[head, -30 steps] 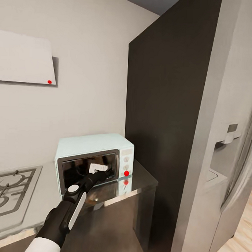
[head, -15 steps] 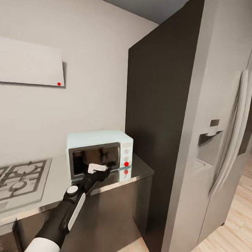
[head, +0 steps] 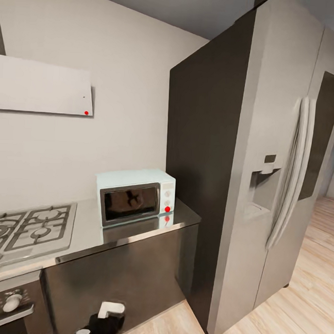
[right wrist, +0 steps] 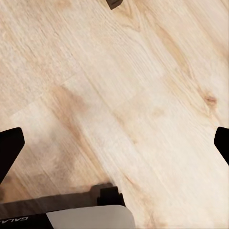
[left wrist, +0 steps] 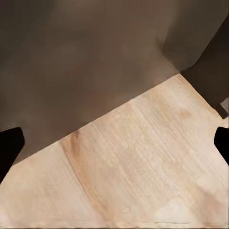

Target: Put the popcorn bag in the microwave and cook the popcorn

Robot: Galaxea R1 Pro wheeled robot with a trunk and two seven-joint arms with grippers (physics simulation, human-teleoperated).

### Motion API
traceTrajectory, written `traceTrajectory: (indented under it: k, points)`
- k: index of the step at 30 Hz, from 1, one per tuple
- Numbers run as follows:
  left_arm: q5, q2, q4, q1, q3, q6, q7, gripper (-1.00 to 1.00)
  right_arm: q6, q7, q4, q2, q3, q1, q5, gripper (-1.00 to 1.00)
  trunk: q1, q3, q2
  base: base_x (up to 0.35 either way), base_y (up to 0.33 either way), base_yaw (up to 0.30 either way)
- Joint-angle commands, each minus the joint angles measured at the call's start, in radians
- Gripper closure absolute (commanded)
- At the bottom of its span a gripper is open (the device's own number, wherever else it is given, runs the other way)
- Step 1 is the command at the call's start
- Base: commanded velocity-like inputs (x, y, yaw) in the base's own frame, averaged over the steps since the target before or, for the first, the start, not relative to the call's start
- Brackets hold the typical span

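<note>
From the head camera, the microwave is sitting door-closed on the counter, the fridge at its 3 o'clock and the hob at its 9 o'clock. The left gripper is hanging low.

Left wrist: its jaws are gaping wide, empty, over the wood floor.

Right wrist: the jaws are likewise standing wide apart, holding nothing.

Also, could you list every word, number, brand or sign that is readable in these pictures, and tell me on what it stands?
"GALA": white letters on the dark band of robot body in the right wrist view, cut off by the picture's edge.
Microwave: its control panel has two knobs and a red light, with no readable text.
Fridge: its dispenser panel carries no readable marks.
Wall panel: a red dot, no letters.
</note>
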Motion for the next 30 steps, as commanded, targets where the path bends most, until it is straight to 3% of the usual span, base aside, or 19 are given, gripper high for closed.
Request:
traceTrajectory:
  k: [1,4,6,8,10,12,15,17,28,30]
  points:
    - [0.001,0.009,0.027,-0.001,-0.005,-0.006,0.023,-1.0,-0.007,-0.005,0.005,-0.001,-0.008,-0.002,0.011,-1.0,0.0,-0.001,-0.001,-0.017,0.0,0.0]
    - [0.002,0.024,0.104,0.0,-0.007,0.011,0.06,-1.0,-0.007,-0.005,0.005,-0.001,-0.008,-0.002,0.011,-1.0,0.0,-0.001,-0.001,-0.005,0.0,0.0]
    - [0.002,0.024,0.111,0.011,-0.007,0.045,0.064,-1.0,-0.007,-0.005,0.005,-0.001,-0.007,-0.002,0.011,-1.0,0.0,-0.001,-0.001,-0.001,0.0,0.0]
    - [0.002,0.034,0.115,0.048,-0.006,0.169,0.065,-1.0,-0.007,-0.005,0.005,-0.001,-0.008,-0.002,0.011,-1.0,0.0,-0.001,-0.001,0.0,0.0,0.0]
    - [0.002,0.079,0.115,0.093,-0.006,0.325,0.065,-1.0,-0.007,-0.005,0.004,-0.002,-0.008,-0.002,0.01,-1.0,0.0,-0.001,-0.001,0.0,0.0,0.0]
    - [0.003,0.114,0.116,0.145,-0.006,0.382,0.064,-1.0,-0.007,-0.009,0.004,-0.002,-0.008,-0.002,0.01,-1.0,0.0,-0.002,-0.001,0.0,0.0,0.0]
    - [0.004,0.136,0.116,0.249,-0.006,0.41,0.063,-1.0,-0.008,-0.011,0.004,-0.002,-0.008,-0.002,0.009,-1.0,0.0,-0.006,-0.001,0.0,0.0,0.0]
    - [0.004,0.138,0.116,0.277,-0.006,0.414,0.063,-1.0,-0.007,-0.011,0.004,-0.002,-0.008,-0.002,0.009,-1.0,0.0,-0.009,-0.001,0.0,0.0,0.0]
    - [0.004,0.136,0.116,0.306,-0.006,0.42,0.061,-1.0,-0.001,-0.008,0.004,-0.002,-0.007,-0.002,0.01,-1.0,0.0,-0.027,-0.001,0.0,0.0,0.0]
    - [0.003,0.135,0.116,0.316,-0.006,0.42,0.061,-1.0,0.0,-0.007,0.004,-0.002,0.023,-0.002,0.011,-1.0,0.0,-0.03,-0.001,0.0,0.0,0.0]
